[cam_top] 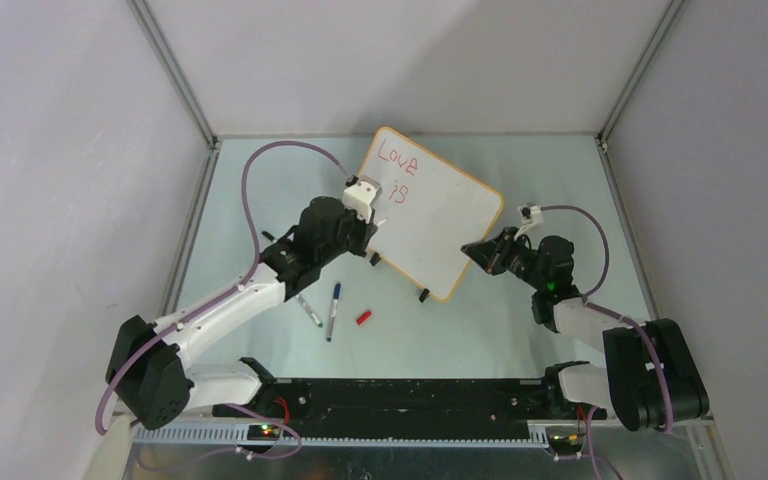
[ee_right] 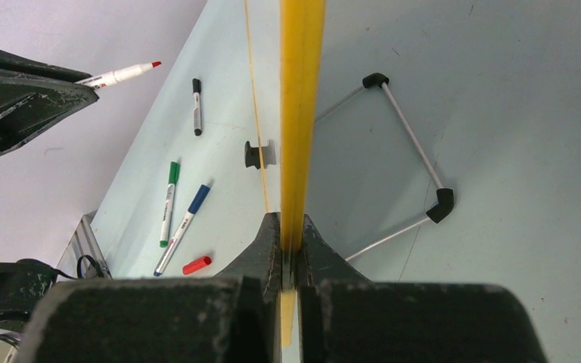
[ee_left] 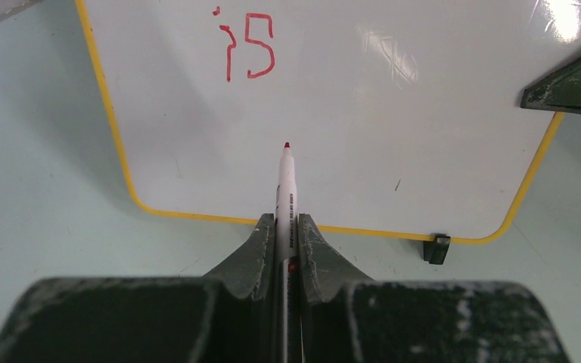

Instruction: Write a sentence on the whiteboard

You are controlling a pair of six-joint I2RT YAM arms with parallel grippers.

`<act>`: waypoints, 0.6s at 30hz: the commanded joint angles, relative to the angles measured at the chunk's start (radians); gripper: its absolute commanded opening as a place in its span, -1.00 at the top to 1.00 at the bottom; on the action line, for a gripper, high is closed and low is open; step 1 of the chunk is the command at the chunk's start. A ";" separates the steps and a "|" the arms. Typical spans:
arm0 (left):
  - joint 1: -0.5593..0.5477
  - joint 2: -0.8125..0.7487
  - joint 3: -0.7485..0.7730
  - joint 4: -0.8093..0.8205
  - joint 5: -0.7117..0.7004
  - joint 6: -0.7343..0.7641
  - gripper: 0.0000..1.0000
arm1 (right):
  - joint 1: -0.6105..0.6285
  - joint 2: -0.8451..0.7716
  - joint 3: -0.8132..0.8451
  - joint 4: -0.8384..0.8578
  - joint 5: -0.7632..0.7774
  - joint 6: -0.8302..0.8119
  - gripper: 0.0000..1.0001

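Observation:
The whiteboard (cam_top: 445, 230) stands slanted at the back middle of the table. The sentence reads "Love" (cam_top: 397, 155) and "is" (cam_top: 397, 193) in red, with "is" (ee_left: 250, 49) also clear in the left wrist view. My left gripper (ee_left: 286, 227) is shut on a red marker (ee_left: 286, 189). The marker's tip is over blank board (ee_left: 393, 121) below "is"; whether it touches I cannot tell. In the top view the left gripper (cam_top: 368, 235) is at the board's left side. My right gripper (ee_right: 291, 227) is shut on the board's yellow frame (ee_right: 301, 113), at its right edge (cam_top: 475, 250).
A green marker (ee_right: 169, 200), a blue marker (ee_right: 185, 227), a black marker (ee_right: 197, 106) and a red cap (ee_right: 197, 265) lie on the table in front of the board. A wire stand (ee_right: 412, 151) lies behind it. Enclosure walls close in the sides and back.

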 commanded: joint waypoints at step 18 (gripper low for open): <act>0.036 0.151 0.089 -0.047 0.143 -0.123 1.00 | -0.035 -0.004 -0.006 -0.018 0.097 -0.055 1.00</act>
